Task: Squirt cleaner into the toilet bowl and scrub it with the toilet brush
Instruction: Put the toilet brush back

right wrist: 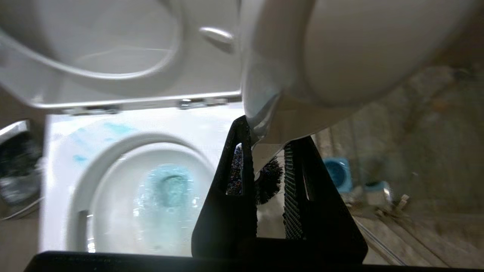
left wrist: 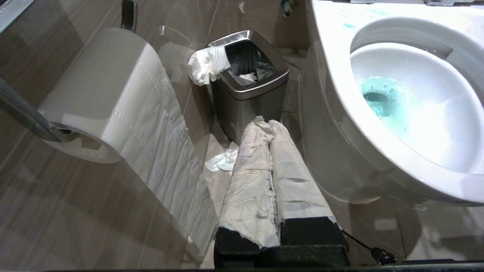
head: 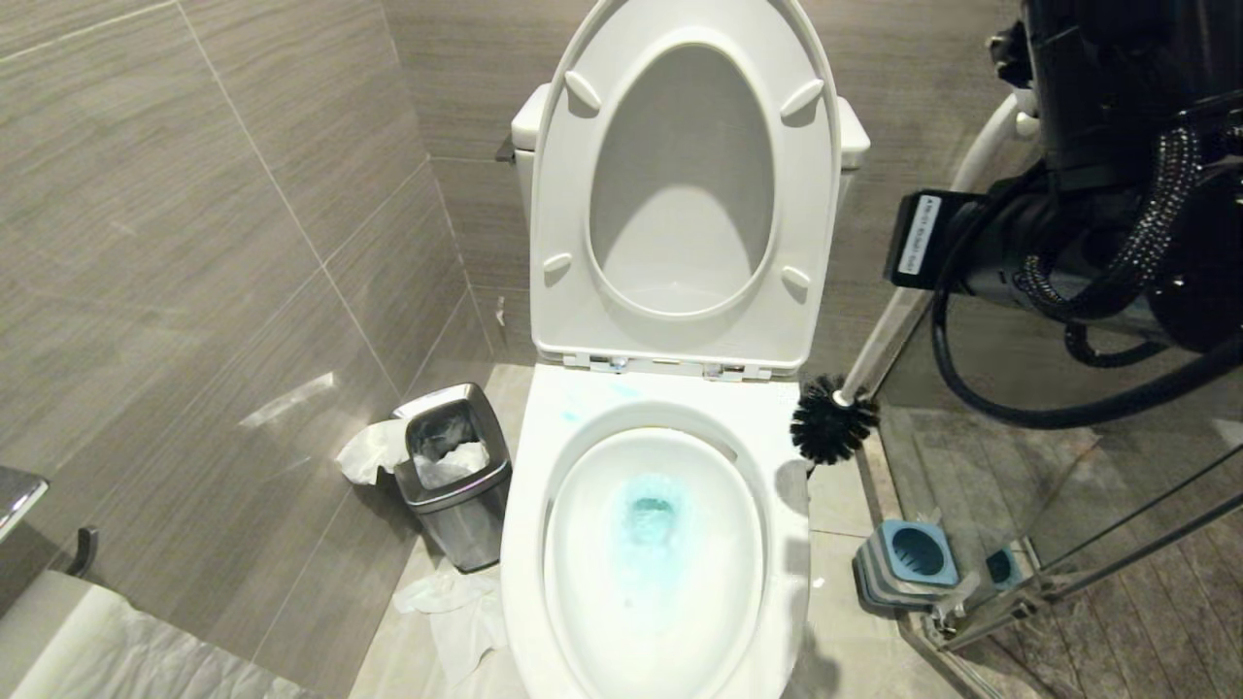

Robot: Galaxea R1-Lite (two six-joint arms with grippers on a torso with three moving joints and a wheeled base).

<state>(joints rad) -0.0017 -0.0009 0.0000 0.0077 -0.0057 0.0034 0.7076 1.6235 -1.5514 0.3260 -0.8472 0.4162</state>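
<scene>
Pinching the toilet brush (head: 879,354) handle, right end effector (right wrist: 264,151) (bristles beside the toilet bowl (head: 791,544) rim).

The big white ceramic toilet bowl (head: 777,544) is glossy and smooth, with thin turquoise cleaner (head: 649,519) tinting the water. The white oval plastic seat (head: 680,320) has a softer sheen. The toilet brush (head: 835,427) has a slim white plastic handle and coarse black bristles. The small square steel bin (head: 466,529) looks brushed, with crumpled paper (head: 369,451) on it. Wall tiles (head: 194,243) look matt and streaky. The left hand (left wrist: 269,124) is wrapped in wrinkly white paper.
</scene>
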